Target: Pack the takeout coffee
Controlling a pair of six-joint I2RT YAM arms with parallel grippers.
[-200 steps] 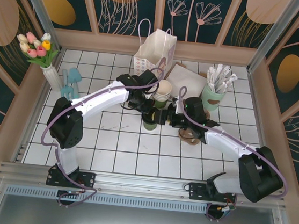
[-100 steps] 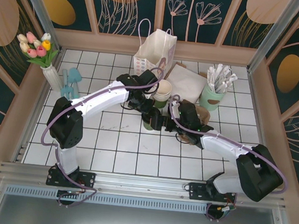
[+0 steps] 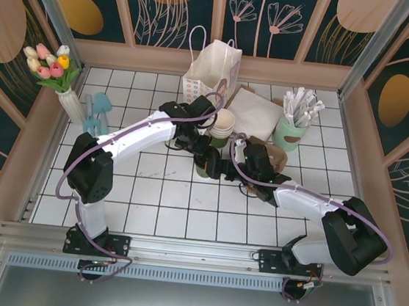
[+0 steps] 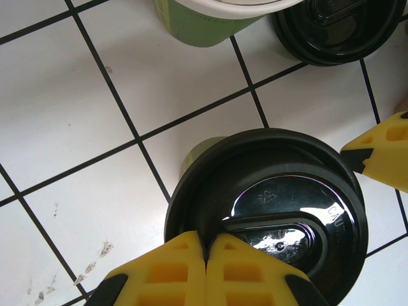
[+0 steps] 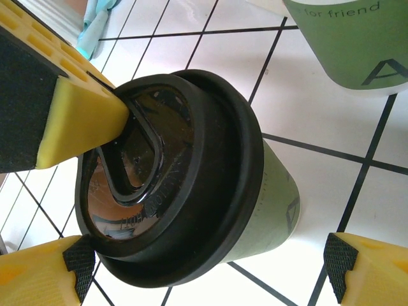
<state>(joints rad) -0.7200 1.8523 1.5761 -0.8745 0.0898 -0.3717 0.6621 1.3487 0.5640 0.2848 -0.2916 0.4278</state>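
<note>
Standing lidded on the tiled surface (image 3: 148, 191), on the near side of the paper bag (image 3: 210, 69), was the takeout coffee (image 3: 204, 169). Left claw (image 4: 207, 245): pressed together, tips at the black lid (image 4: 268, 210). Right claw (image 5: 210, 261): spread wide, straddling the cup, not gripping. Lidding judged done; grasping, lifting and bagging remained.

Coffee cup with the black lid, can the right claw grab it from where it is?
Probably yes: the open right claw straddles the coffee cup, and the shut left claw touches only the lid on top.
</note>
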